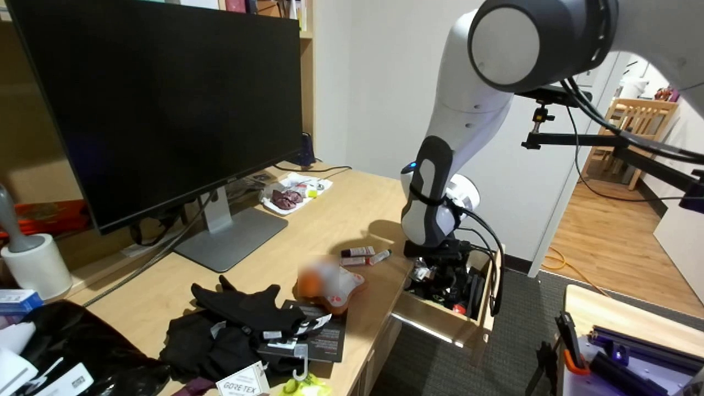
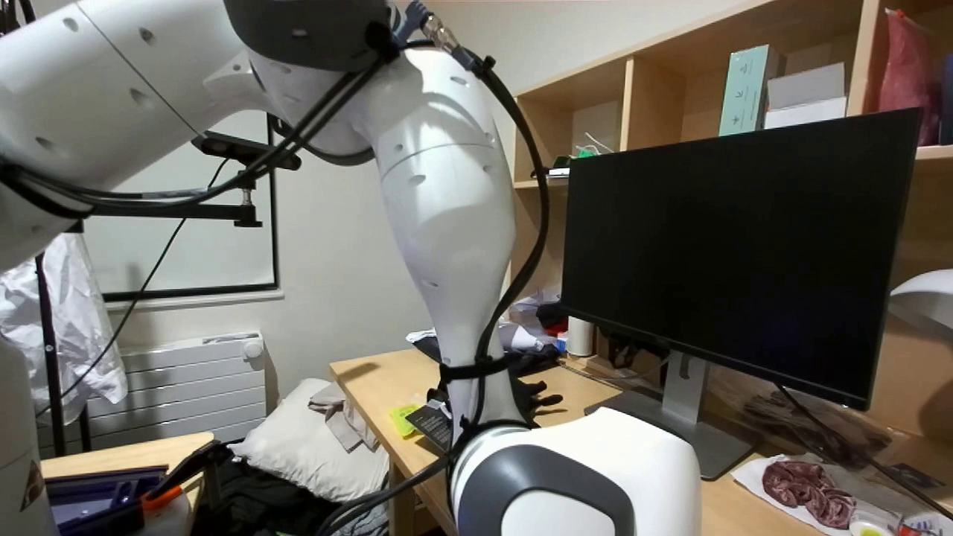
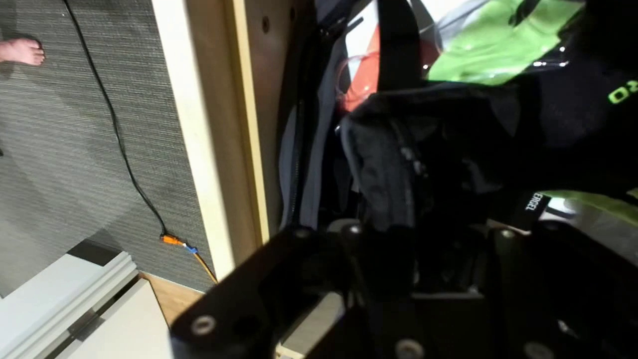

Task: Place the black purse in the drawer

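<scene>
- I had my arm (image 1: 473, 104) bent down, with the gripper (image 3: 429, 234) at the pulled-out drawer (image 1: 429, 319) beside the desk (image 1: 363, 198).
- In the wrist view, the black purse (image 3: 384, 159) was inside the drawer, zip showing, right by my fingertips. I could not tell if it lay loose or hung.
- My 2 fingers stood apart with something dark between them. It was too dark there, so I could not tell if they were squeezing the purse.
- Next to the purse I saw a bright green thing (image 3: 488, 45) and an orange thing (image 3: 366, 70).
- On the gray carpet (image 3: 124, 40), well apart from the purse, were a black cord (image 3: 114, 119) and a bare foot (image 3: 25, 51).
- A big black screen (image 1: 165, 110) stood on the desk in both exterior views.
- In an exterior view, 3 little tubes (image 1: 357, 252) lay just beside an orange and white thing (image 1: 346, 283), partly blurred.
- Black gloves (image 1: 242, 305) with paper tags lay on the desk too.
</scene>
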Tool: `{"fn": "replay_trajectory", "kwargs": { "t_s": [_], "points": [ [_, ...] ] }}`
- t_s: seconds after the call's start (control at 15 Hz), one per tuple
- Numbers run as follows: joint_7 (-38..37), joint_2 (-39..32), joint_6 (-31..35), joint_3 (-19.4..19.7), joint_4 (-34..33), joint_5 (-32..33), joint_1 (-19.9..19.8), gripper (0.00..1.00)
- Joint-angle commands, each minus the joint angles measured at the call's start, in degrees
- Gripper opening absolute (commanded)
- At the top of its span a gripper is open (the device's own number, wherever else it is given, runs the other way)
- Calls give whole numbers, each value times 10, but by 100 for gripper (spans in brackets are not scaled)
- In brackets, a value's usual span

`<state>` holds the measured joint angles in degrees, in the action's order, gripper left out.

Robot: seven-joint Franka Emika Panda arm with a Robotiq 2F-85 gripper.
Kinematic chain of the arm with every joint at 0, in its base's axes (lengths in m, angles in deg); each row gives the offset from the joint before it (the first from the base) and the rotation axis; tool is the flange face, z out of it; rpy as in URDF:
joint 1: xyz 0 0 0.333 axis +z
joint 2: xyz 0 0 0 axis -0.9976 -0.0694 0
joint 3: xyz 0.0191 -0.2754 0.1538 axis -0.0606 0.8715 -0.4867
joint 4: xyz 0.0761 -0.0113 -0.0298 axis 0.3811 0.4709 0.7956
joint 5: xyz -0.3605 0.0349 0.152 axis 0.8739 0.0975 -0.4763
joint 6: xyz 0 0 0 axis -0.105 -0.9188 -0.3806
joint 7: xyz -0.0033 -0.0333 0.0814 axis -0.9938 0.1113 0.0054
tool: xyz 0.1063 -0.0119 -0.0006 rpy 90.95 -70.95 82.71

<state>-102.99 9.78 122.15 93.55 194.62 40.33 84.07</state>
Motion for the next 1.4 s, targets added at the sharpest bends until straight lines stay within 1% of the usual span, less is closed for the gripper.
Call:
{"fn": "replay_trajectory", "kwargs": {
  "t_s": [0.0, 0.13, 0.27, 0.47, 0.53, 0.67, 0.73, 1.0, 1.2, 1.33],
  "points": [
    [-15, -22, 21, 12, -14, -10, 8, 40],
    [-20, -17, 14, 23, -9, -7, 17, 53],
    [-18, -12, 17, 24, -3, -7, 17, 66],
    [-18, -2, -3, 36, 7, 4, 29, 82],
    [-15, 6, 2, 37, 15, 5, 30, 86],
    [-8, 35, 24, 47, 48, 8, 37, 97],
    [-4, 47, 35, 60, 63, 12, 47, 100],
    [28, 96, 81, 93, 115, 22, 74, 100],
    [59, 132, 88, 112, 144, 30, 93, 100],
    [66, 156, 97, 131, 160, 38, 112, 100]
  ]
}}
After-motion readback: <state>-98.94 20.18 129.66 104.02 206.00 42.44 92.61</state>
